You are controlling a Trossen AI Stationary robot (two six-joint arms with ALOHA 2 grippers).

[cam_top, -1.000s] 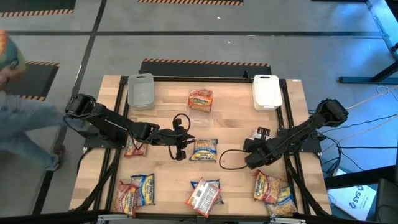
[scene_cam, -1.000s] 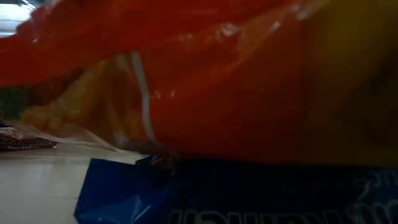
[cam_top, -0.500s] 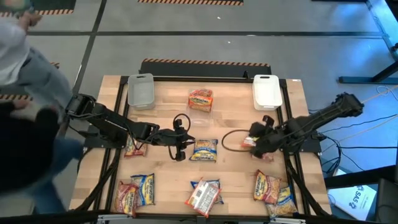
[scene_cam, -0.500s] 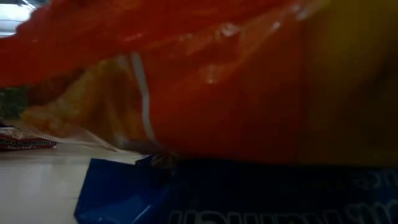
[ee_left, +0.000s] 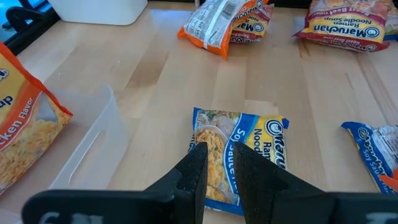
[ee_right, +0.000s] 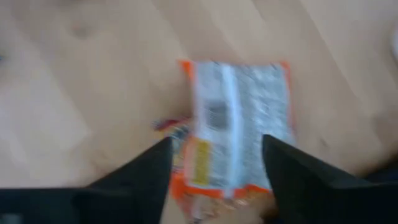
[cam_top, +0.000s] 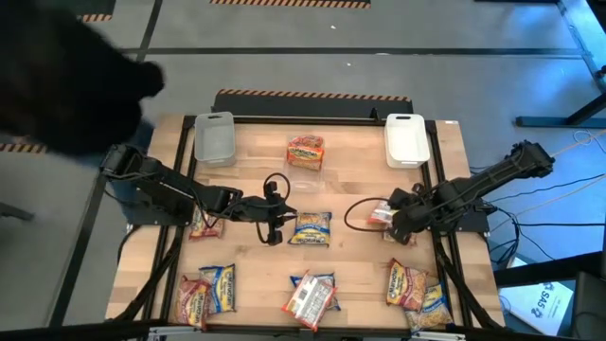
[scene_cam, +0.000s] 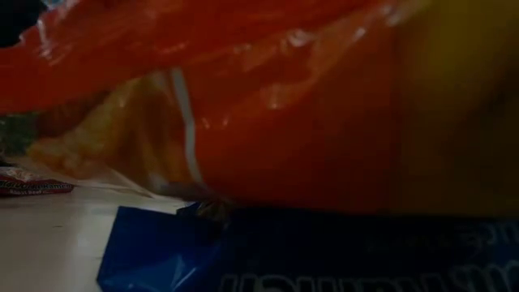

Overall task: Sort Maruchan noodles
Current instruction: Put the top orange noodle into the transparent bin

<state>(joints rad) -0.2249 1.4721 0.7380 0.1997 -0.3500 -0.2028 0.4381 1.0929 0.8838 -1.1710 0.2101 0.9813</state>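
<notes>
While a dark blurred figure [cam_top: 66, 85] fills the upper left of the high view, the left gripper [cam_top: 276, 224] sits left of centre, jaws nearly pressed together and empty, just beside a blue packet [cam_top: 311, 228] at mid-frame. Right of centre, the right gripper [cam_top: 386, 216] hangs over an orange packet [ee_right: 239, 121] lying back-side up, jaws spread. Other packets [cam_top: 312, 296] line the bottom edge, and one [cam_top: 305, 151] lies at top centre between two bins [cam_top: 214, 138].
</notes>
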